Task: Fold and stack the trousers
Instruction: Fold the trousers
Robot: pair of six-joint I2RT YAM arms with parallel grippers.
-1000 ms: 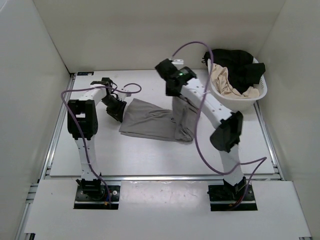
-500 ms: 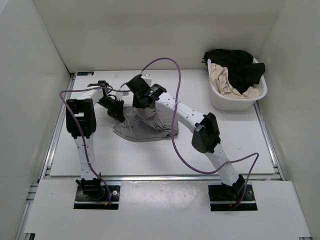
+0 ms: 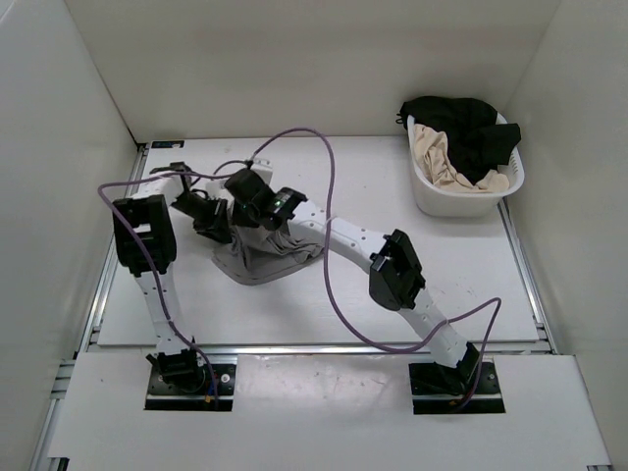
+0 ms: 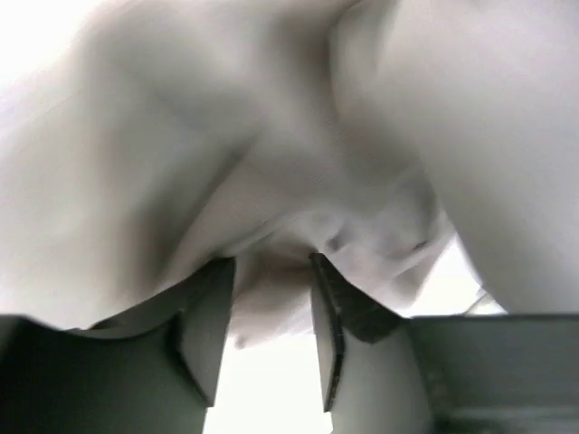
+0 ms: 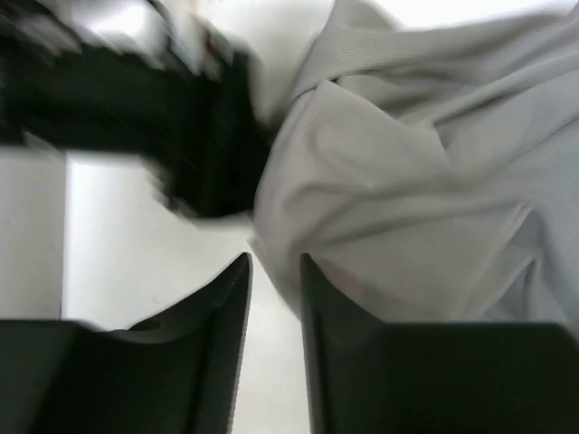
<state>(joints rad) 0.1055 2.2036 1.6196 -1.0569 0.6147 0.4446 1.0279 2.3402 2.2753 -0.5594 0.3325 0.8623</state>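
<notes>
The trousers (image 3: 267, 257) lay bunched in a grey heap on the white table (image 3: 461, 245), left of centre, with both arms bent over them. The left gripper (image 4: 269, 264) had its jaws apart, a soft fold of cloth bulging between them (whether pinched, I could not tell). The right gripper (image 5: 274, 260) was parted narrowly beside the cloth's edge, bare table showing in the gap. At the far right, the basket (image 3: 515, 186) held a black garment (image 3: 461, 118) and a beige garment (image 3: 437, 157).

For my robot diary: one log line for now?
trousers bunched on table; left end effector open around a fold; right end effector open beside them
</notes>
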